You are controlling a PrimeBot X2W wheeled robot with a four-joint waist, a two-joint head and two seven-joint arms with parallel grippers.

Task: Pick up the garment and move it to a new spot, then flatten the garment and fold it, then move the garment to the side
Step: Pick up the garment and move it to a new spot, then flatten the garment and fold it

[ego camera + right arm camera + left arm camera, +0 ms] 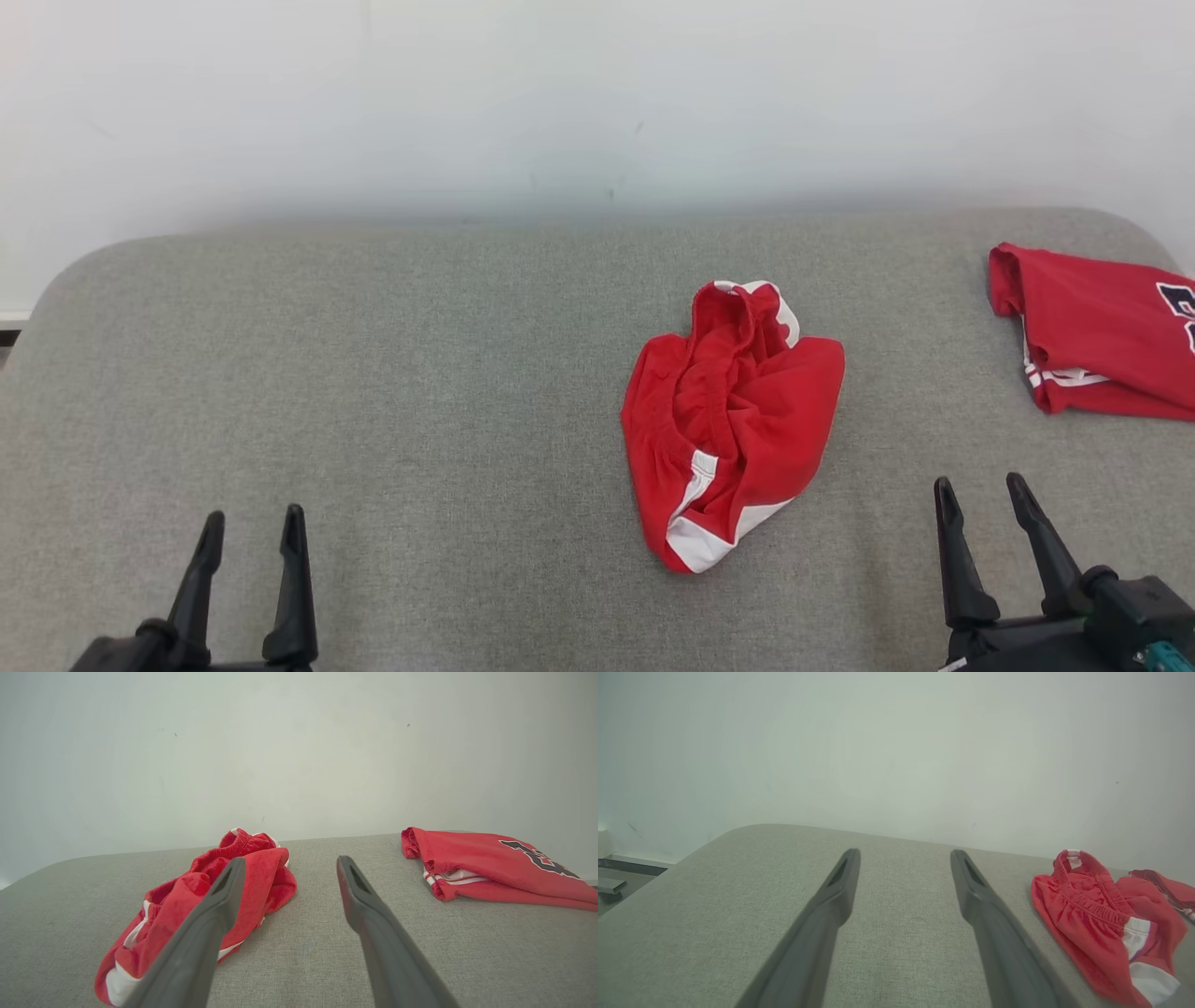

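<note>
Wall (597,93): plain white, behind everything. Tabletop (373,373): grey fabric cover, rounded far corners. Garment (733,420): red shorts w/ white trim, crumpled in a heap on the tabletop, right of centre in head view, apart from both hands. Second red item (1102,327): folded, dark lettering, far right edge, well apart from garment. Your L hand (255,515): near left, fingers spread, holding nothing, over bare cloth. Your R hand (979,483): near right, fingers spread, holding nothing; you see garment left of it, folded item right.
</note>
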